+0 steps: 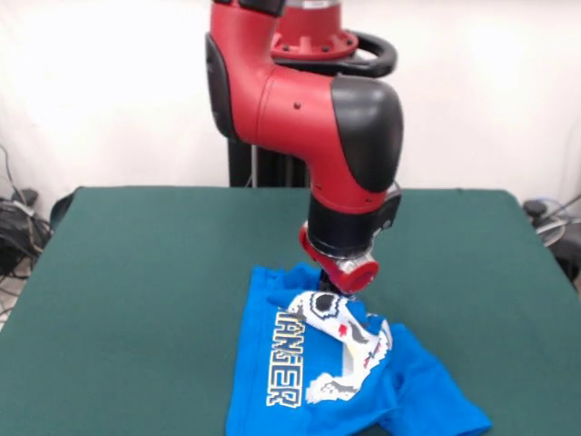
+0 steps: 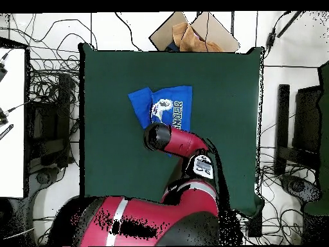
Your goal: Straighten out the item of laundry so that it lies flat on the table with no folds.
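The item of laundry (image 1: 290,386), a bright blue T-shirt with a white pixel print and white lettering, lies crumpled on the green table (image 1: 136,272) toward the near edge. Its printed middle is bunched into a raised fold, and one part spreads toward the lower right. My gripper (image 1: 334,289) comes down from the red wrist onto the shirt's far upper part, right at the bunched print. Its tips are hidden by the wrist and cloth. In the overhead view the shirt (image 2: 168,106) lies near the middle of the table (image 2: 225,96), and the arm's end (image 2: 154,136) covers its lower edge.
Brown cardboard (image 2: 193,32) lies just beyond the table's top edge in the overhead view. Tangled cables (image 2: 45,83) and black equipment (image 2: 283,122) run along both sides of the table. Cables (image 1: 18,222) also sit off the table's left corner in the front view.
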Robot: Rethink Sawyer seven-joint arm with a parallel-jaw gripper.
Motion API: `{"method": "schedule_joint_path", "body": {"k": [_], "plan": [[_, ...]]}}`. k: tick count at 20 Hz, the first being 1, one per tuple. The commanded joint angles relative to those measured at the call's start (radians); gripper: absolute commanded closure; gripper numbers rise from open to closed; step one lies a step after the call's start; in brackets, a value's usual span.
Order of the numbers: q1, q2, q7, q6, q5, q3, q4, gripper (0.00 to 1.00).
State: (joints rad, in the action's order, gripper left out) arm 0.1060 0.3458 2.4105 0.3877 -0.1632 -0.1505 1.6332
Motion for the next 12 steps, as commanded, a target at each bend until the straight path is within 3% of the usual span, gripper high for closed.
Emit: {"method": "schedule_joint_path", "body": {"k": [1, 5, 10, 12], "plan": [[-0.045, -0.115, 0.148, -0.05, -0.003, -0.006, -0.032, 1.0], [-0.06, -0.12, 0.167, 0.016, -0.04, -0.012, -0.046, 1.0], [0.071, -0.043, 0.154, 0.108, -0.161, 0.2, 0.11, 1.0], [0.121, -0.022, 0.139, 0.09, -0.2, 0.275, 0.185, 1.0]]}}
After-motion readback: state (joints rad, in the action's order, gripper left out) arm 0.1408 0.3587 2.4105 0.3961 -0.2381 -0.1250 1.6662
